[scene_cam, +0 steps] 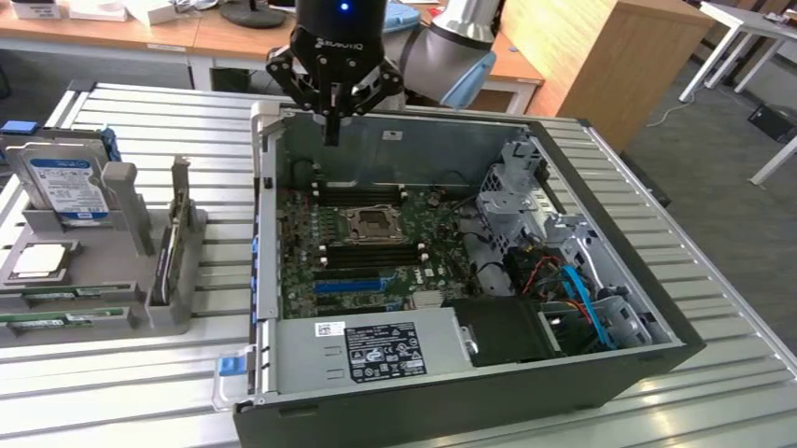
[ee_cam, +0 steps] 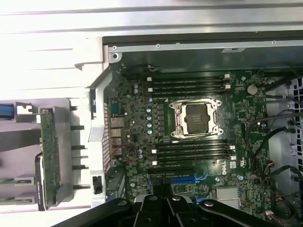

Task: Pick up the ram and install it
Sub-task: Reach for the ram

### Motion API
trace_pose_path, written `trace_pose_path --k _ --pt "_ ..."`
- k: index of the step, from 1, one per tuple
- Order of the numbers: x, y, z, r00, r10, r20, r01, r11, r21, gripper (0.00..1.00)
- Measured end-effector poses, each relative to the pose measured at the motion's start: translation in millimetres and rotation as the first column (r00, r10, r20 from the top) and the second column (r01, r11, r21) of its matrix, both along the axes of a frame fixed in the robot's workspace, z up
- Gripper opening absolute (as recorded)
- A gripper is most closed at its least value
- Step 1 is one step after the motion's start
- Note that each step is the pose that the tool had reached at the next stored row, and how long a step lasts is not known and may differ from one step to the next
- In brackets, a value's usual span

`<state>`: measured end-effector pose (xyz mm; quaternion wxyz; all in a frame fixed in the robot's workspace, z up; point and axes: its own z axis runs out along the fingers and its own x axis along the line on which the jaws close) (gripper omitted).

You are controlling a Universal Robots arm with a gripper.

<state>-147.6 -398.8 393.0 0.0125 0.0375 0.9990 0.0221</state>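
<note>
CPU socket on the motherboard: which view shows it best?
The wrist view: it looks straight down on the CPU socket, nothing covering it. The exterior view shows it at a slant, between the memory slots.

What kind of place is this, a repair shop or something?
It looks like a robotics lab or test workshop: an open computer case sits on a slatted metal table, a robot arm hangs over it, and office desks stand behind.
</note>
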Motion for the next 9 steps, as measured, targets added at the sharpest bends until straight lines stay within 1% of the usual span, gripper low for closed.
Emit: trace_pose_path --k 9 --pt "-37.0 0.0 -0.3 1.0 0.0 0.0 0.0 1.0 -0.0001 0.11"
